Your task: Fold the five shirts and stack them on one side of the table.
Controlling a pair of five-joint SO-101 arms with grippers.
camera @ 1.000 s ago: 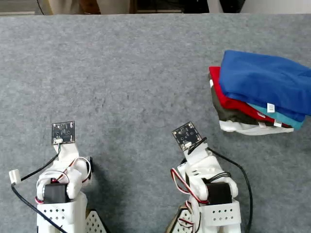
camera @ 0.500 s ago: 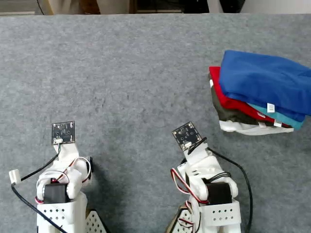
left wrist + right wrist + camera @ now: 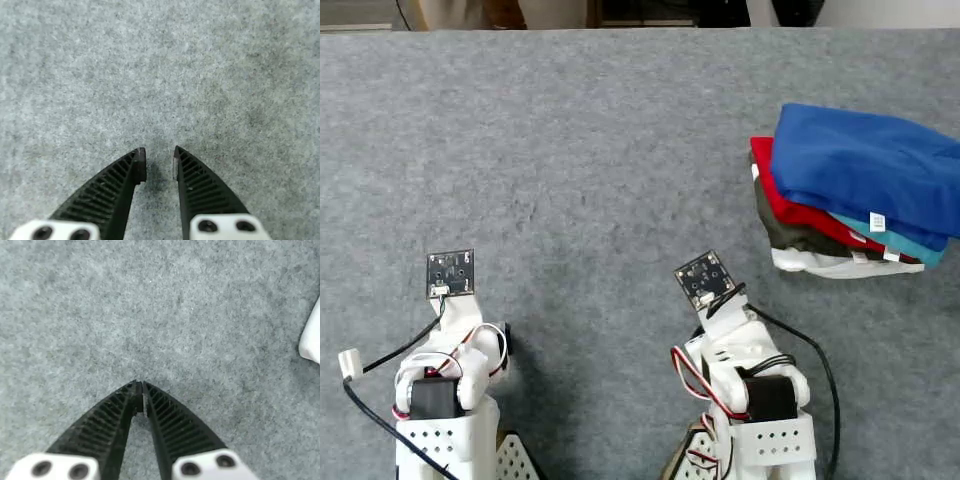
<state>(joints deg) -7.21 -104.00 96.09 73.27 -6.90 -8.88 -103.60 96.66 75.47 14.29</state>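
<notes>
Item: stack of five folded cloth shirts [image 3: 820, 215], right side of the grey felt-covered bench [image 3: 600, 150]. Layers from the top: blue, red, teal, dark olive, white.

Left pincer [image 3: 159, 162]: tips slightly parted, empty, over bare felt at near left.

Right pincer [image 3: 139, 395]: tips together, empty, near centre.

Status: folding and stacking appear complete, with no loose shirt left.
</notes>
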